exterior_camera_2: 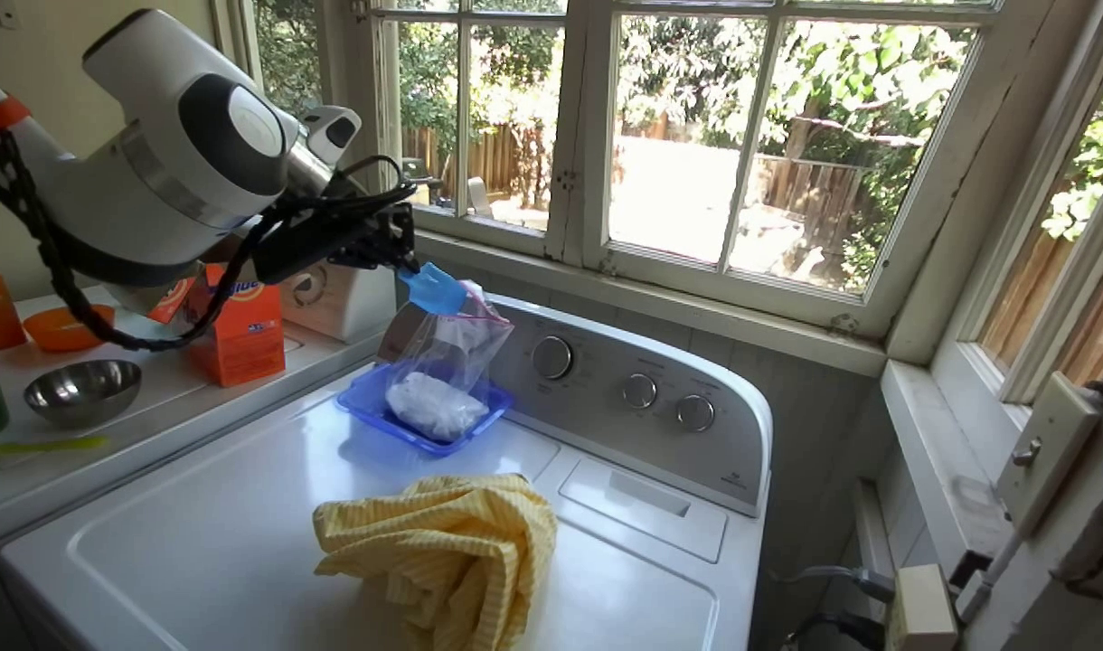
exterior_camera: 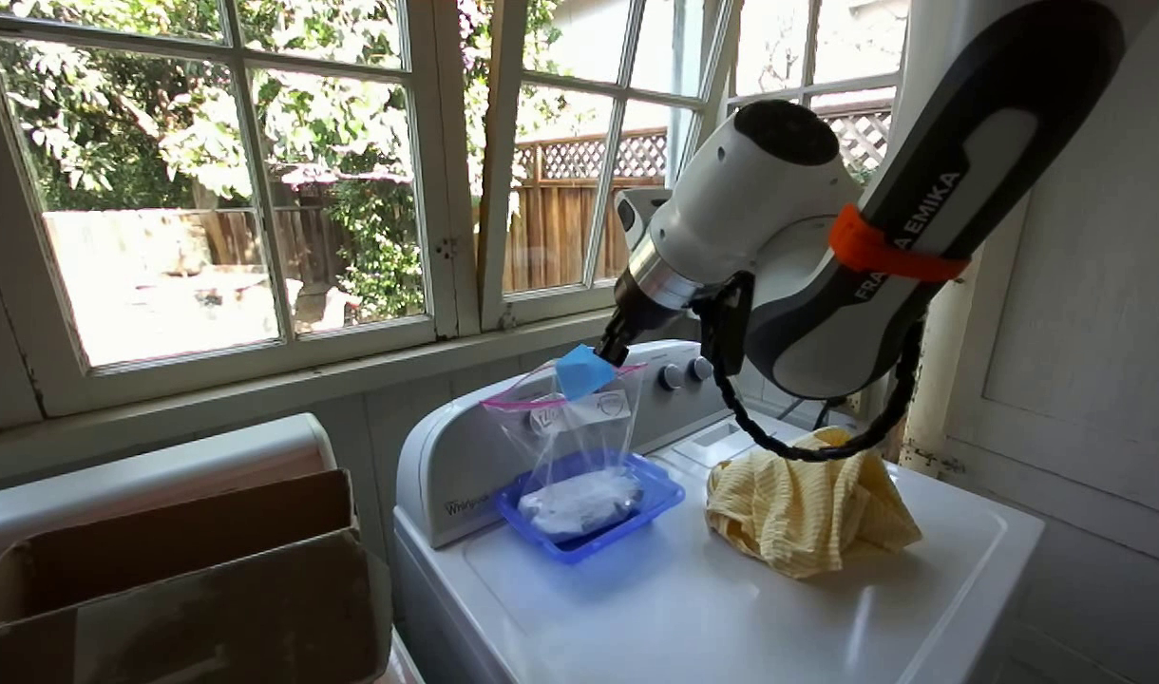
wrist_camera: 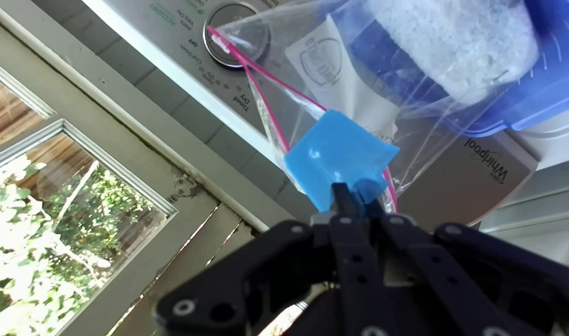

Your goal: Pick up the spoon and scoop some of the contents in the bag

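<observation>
The blue scoop (wrist_camera: 336, 154) is being pointed blade-first toward the zip bag (exterior_camera: 579, 446), long axis slanting downward; its rear is being gripped by nearly closed jaws.

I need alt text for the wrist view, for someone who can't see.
The black gripper holds a blue scoop at the open, pink-edged mouth of a clear bag; whether it is inside is unclear. White granular contents lie in the bag, within a blue tray. Behind are a Whirlpool control panel and a window.
</observation>
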### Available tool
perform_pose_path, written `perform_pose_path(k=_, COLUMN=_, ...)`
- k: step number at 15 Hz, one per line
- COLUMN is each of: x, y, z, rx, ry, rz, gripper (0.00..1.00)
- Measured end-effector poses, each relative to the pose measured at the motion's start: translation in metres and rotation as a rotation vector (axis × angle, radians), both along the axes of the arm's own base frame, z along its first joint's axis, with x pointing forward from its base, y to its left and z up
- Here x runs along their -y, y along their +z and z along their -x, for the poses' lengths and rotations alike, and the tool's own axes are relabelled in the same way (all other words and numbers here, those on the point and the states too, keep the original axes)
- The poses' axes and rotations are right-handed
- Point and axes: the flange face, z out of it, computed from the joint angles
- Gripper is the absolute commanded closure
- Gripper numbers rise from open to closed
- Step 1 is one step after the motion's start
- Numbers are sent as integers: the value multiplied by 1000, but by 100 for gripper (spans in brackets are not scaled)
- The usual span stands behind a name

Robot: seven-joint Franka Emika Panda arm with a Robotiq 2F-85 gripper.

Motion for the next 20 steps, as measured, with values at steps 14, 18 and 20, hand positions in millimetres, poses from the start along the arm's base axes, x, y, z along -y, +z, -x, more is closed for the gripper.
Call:
perform_pose_path(k=14, x=-15, y=-3, z=-20, rx=136, ry=72, rz=56, gripper=98)
perform_pose_path(k=18, x=-17, y=-20, z=-17, rx=168, ry=98, rz=117, gripper=98)
perform_pose_path(k=20, x=-13, y=-27, z=-17, rx=163, ry=88, rz=134, gripper=98)
